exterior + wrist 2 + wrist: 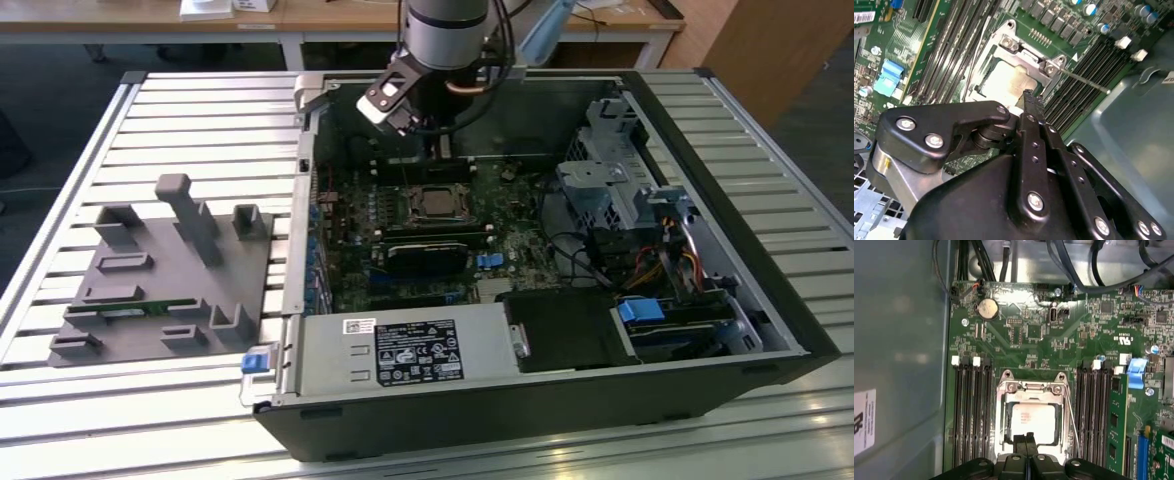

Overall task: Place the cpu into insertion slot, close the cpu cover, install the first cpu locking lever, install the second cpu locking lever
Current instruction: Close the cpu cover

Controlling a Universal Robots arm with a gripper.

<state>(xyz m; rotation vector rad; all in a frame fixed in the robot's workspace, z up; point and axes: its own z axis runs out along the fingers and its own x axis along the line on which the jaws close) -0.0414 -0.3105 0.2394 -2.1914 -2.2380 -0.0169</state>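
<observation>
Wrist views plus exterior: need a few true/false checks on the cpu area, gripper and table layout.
1. The cpu shows through the window of the cpu cover, which lies down over it. True.
2. The gripper has its fingers spread wide. False: they are closed together, above the cpu cover's edge.
3. Long memory slots run on both sides of the cpu cover. True.
4. The grey fixture tray lies inside the computer case. False: it lies on the table beside the case, at the exterior view's left.
</observation>
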